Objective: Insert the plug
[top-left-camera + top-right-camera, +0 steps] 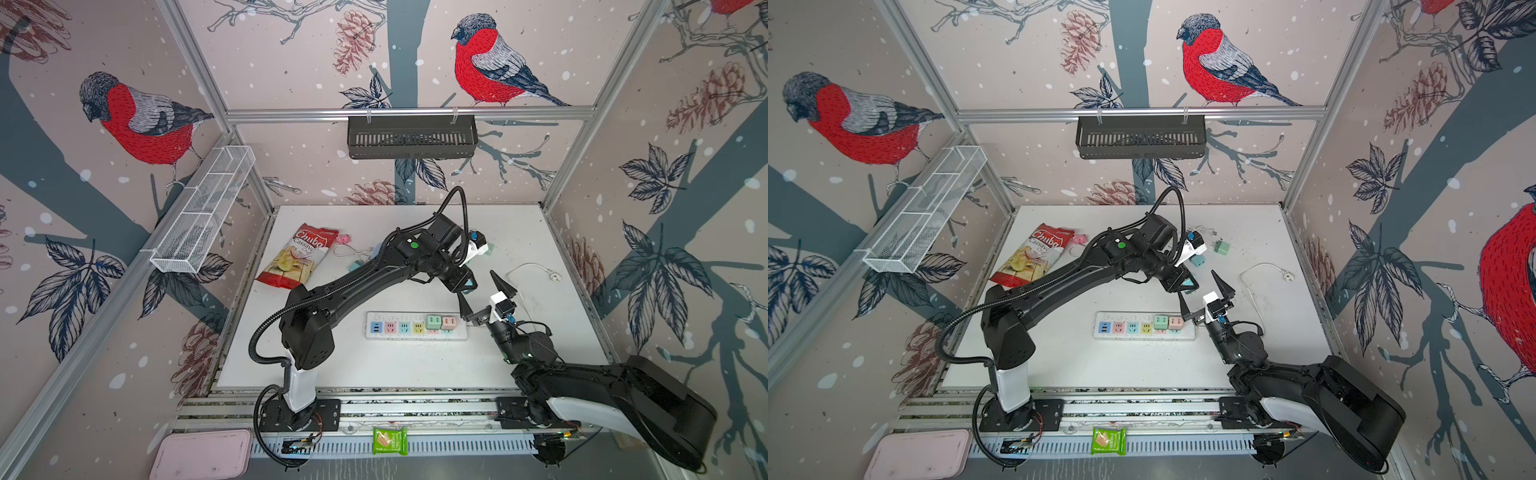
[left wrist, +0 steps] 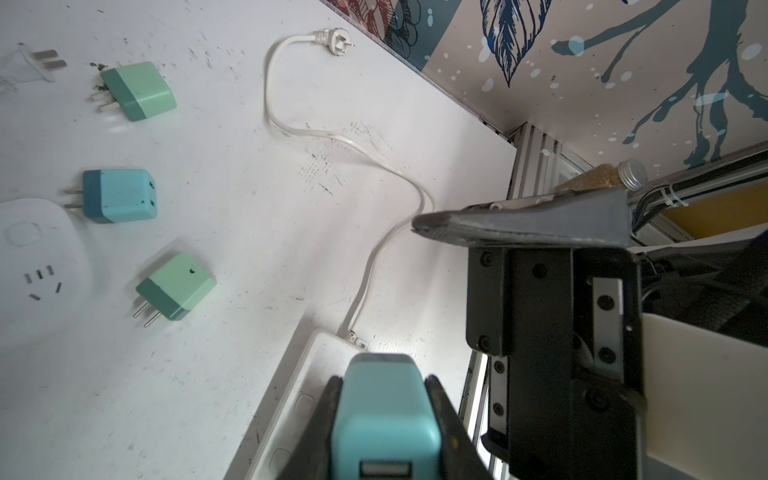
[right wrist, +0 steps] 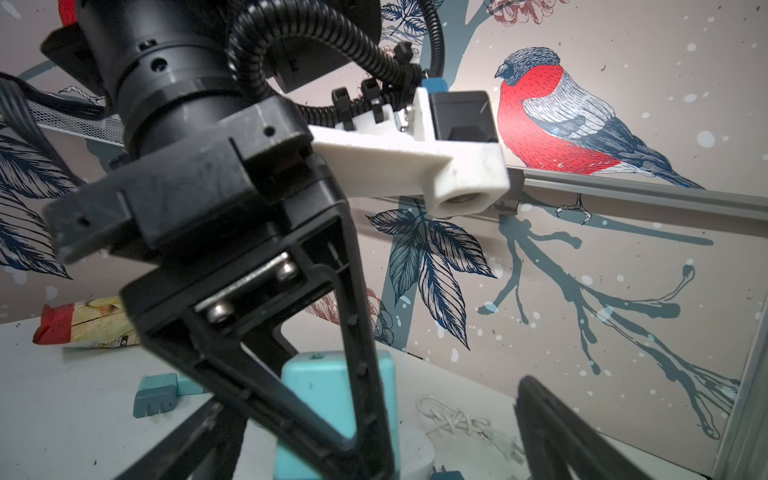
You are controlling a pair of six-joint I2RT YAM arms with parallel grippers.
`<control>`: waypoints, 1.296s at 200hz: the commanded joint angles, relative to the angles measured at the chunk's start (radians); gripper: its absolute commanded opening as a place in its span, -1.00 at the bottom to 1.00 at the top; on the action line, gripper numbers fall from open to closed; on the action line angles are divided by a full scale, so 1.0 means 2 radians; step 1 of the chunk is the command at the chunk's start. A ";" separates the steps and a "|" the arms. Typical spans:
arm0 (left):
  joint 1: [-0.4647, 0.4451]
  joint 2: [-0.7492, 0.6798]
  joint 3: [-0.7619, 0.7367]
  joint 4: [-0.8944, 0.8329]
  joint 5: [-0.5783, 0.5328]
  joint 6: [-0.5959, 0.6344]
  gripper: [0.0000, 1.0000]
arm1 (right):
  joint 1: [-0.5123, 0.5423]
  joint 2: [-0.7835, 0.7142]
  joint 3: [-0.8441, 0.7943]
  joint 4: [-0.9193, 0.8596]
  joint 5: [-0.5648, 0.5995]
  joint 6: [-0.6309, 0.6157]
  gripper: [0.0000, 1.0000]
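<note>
A black slotted basket is hung on the rear rail, and a white wire basket divided into compartments is fixed along the left wall; what lies in either cannot be told. A pink lidded box is set at the front edge, shut. On the worktop a white power strip is laid, with a green adapter and a pink adapter seated side by side in the sockets nearest its cord end. A red chips bag is seen behind it to the left, and a green snack packet is lying on the front rail. The strip's white cord is curled across the worktop towards the right wall, its plug head lying free. In the left wrist view, a green plug, a loose blue plug, a second green plug and a round white adapter are scattered loose, apart from one another. The left gripper is clenched on the held blue plug, which is carried near the cord end of the strip and is seated in no socket. The jaws of the right gripper are spread wide, one on each side of the left gripper and its plug, grasping nothing; whether they touch it cannot be told.
</note>
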State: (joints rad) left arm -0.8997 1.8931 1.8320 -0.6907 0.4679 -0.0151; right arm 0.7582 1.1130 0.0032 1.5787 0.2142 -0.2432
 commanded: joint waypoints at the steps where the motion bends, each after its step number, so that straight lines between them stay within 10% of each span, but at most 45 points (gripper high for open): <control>1: 0.016 -0.016 -0.008 0.011 -0.003 0.011 -1.00 | 0.000 -0.003 -0.054 0.037 0.016 0.011 0.99; 25: 0.062 -0.042 -0.033 0.051 -0.010 -0.012 -1.00 | 0.001 -0.005 -0.054 0.036 0.026 0.013 0.99; 63: 0.077 -0.095 -0.082 0.089 -0.174 0.037 -1.00 | -0.001 -0.012 -0.053 0.028 0.047 0.018 0.99; 93: 0.088 -0.127 -0.116 0.121 -0.164 0.076 -1.00 | -0.006 -0.013 -0.053 0.026 0.055 0.022 0.99; 195: 0.067 -0.295 -0.354 0.096 -0.366 0.386 -1.00 | -0.059 -0.003 -0.043 0.004 0.122 0.079 0.99; 259: 0.096 -0.292 -0.353 0.049 -0.170 0.419 -1.00 | -0.098 -0.133 -0.011 -0.215 0.157 0.166 0.99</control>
State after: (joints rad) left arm -0.7136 1.2877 1.1015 -0.5575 -0.0360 0.7849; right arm 0.6144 0.9257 0.0032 1.4162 0.4828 -0.0452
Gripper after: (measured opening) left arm 0.294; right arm 0.996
